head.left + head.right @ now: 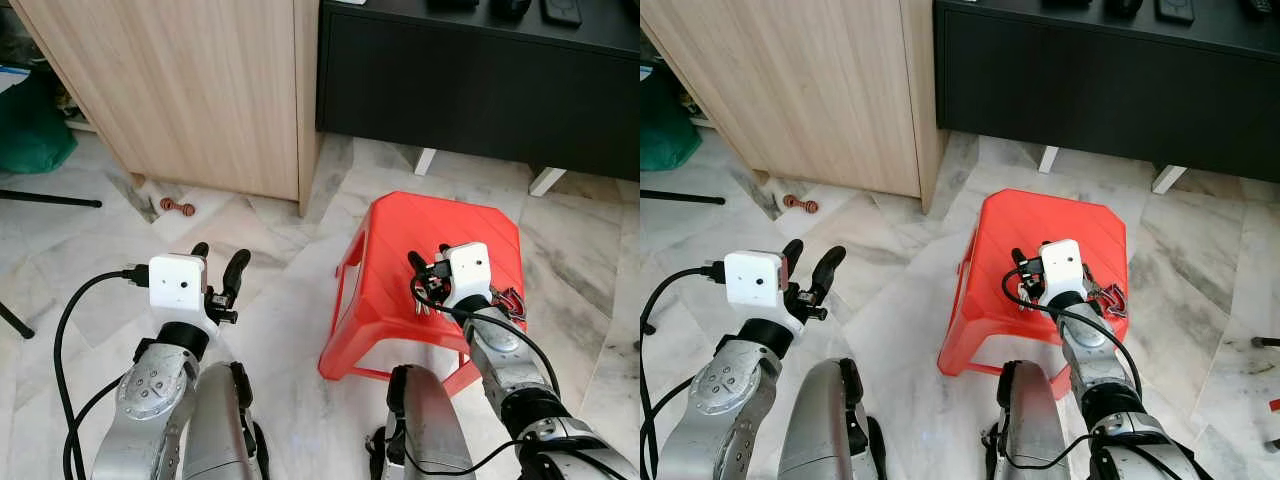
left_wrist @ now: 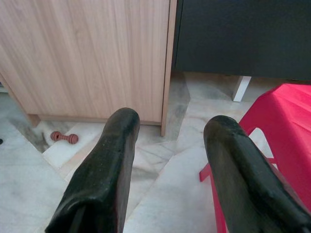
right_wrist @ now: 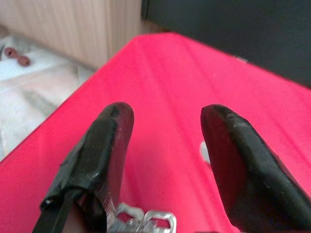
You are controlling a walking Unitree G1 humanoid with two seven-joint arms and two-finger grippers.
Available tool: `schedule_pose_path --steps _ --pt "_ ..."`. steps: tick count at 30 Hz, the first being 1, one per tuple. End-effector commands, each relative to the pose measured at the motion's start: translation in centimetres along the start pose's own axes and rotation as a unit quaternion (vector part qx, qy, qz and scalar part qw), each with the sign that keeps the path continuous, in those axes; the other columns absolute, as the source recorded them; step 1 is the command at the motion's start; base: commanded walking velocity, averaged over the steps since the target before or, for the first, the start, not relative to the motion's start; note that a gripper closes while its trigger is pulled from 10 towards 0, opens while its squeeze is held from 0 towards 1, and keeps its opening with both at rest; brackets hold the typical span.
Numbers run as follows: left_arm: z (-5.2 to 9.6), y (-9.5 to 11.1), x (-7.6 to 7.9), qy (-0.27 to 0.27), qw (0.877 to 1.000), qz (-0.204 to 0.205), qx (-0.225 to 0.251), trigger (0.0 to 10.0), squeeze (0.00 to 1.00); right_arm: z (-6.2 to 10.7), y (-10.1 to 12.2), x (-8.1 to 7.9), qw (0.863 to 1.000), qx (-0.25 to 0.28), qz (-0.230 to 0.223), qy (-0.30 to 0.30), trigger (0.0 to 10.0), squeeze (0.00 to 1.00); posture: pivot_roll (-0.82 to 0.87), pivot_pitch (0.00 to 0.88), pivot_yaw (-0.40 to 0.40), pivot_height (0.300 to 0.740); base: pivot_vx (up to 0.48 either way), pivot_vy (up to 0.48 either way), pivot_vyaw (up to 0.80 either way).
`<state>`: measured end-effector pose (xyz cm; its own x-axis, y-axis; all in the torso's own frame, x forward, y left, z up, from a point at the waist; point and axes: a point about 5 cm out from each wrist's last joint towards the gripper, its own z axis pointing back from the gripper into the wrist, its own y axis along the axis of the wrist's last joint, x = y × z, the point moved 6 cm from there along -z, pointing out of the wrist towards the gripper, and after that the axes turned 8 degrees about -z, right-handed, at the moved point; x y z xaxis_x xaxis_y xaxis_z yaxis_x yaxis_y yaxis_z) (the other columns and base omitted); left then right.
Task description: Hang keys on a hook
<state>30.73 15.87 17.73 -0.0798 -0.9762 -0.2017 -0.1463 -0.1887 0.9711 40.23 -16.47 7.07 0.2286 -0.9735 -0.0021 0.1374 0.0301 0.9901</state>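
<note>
right wrist view: keys (image 3: 146, 221) under right pincer (image 3: 167, 145)

My own black left finger pad is hiding part of the silver metal keys (image 3: 144, 221), and the picture's edge is cutting them off.

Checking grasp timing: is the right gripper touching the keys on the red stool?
Cannot tell. In the right wrist view, the keys lie beside the open right gripper, contact unclear.
</note>
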Motion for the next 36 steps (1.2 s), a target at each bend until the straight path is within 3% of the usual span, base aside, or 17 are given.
schedule_pose_path --steps 1,10,15,27,28,29,30,35,36 --pt "0.1 -0.4 0.1 -0.001 1.000 -0.004 -0.005 10.0 0.00 0.3 -1.2 0.2 1.000 -0.029 -0.001 0.006 10.0 0.00 0.00 0.244 -0.067 0.568 0.000 0.000 0.00" --pt "0.1 -0.4 0.0 0.001 1.000 -0.005 -0.005 10.0 0.00 0.2 -2.3 0.3 0.997 -0.073 0.002 0.006 10.0 0.00 0.00 0.242 -0.070 0.568 0.000 0.000 0.00" --pt "0.0 -0.4 -0.1 0.000 1.000 -0.005 -0.005 10.0 0.00 0.3 -3.1 0.4 0.994 -0.104 -0.018 -0.002 10.0 0.00 0.00 0.239 -0.068 0.568 0.000 0.000 0.00" --pt "-0.1 -0.4 0.0 -0.001 1.000 -0.005 -0.003 10.0 0.00 0.3 -3.7 0.0 0.990 -0.134 -0.027 0.016 10.0 0.00 0.00 0.234 -0.070 0.568 0.000 0.000 0.00" --pt "-0.1 -0.4 0.0 -0.001 1.000 -0.006 -0.003 10.0 0.00 0.3 -3.9 -0.1 0.989 -0.145 -0.021 0.022 7.2 0.00 0.00 0.234 -0.070 0.568 0.000 0.000 0.00" --pt "-0.2 -0.4 0.0 -0.001 1.000 -0.006 -0.003 10.0 0.00 0.3 -3.9 -0.1 0.988 -0.149 -0.019 0.024 7.2 0.00 0.00 0.233 -0.070 0.568 0.000 0.000 0.00" --pt "-0.2 -0.4 0.0 -0.001 1.000 -0.006 -0.003 10.0 0.00 0.3 -4.0 -0.2 0.987 -0.154 -0.021 0.029 0.0 0.00 0.00 0.233 -0.070 0.568 0.000 0.000 0.00" --pt "-0.2 -0.4 0.0 -0.001 1.000 -0.006 -0.003 10.0 0.00 0.3 -4.0 -0.2 0.988 -0.153 -0.020 0.030 0.0 0.00 0.00 0.233 -0.070 0.568 0.000 0.000 0.00" --pt "-0.2 -0.4 0.0 -0.001 1.000 -0.005 -0.003 10.0 0.00 0.3 -3.9 -0.2 0.988 -0.150 -0.022 0.028 1.8 0.00 0.00 0.233 -0.070 0.568 0.000 0.000 0.00"
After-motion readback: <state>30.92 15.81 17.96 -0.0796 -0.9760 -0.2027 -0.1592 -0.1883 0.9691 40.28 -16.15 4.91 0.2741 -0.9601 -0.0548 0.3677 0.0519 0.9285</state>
